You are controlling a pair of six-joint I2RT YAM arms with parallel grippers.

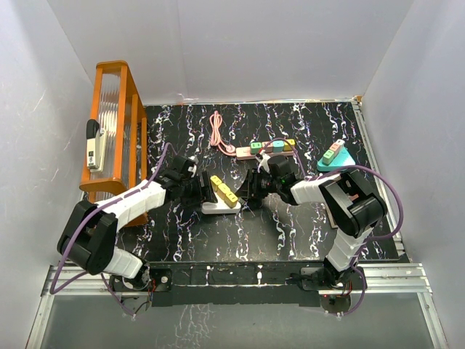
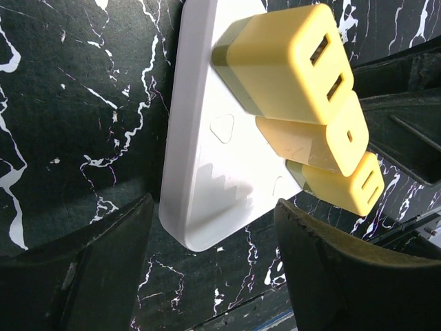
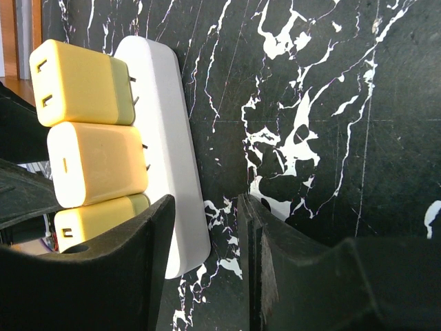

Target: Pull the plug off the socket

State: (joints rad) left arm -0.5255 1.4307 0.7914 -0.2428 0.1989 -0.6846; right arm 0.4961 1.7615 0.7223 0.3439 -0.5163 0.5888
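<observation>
**Strip**: white, flat on the counter. Three yellow plugs are seated in a row on its upper face, each touching the next.

**Hazards, near to far**
1. Left pincer: spread. The strip's end lies between its fingers, untouched. If the pull comes before this pincer clamps, the strip will likely lift or slide along with the plug.
2. Right pincer: parted by a narrow gap, holding nothing. The gap looks too narrow for a plug body. Closing where it stands would catch only the strip's edge, or nothing.
3. Plugs: packed tight, so a grip on one may nip or drag its neighbour. A sliver of prongs shows in the right wrist view, and a skewed pull could jam or bend them.
4. Second strip and pink cable: farther back, well apart, little hazard.

**Position**
- Top view: the row lies between the two pincers.
- Left wrist view: the plugs sit past the fingertips, outside the gap, with the two-slot plug nearest.
- Right wrist view: the plugs sit outside the gap, beyond the finger on the picture's left. That finger partly hides the nearest plug.
</observation>
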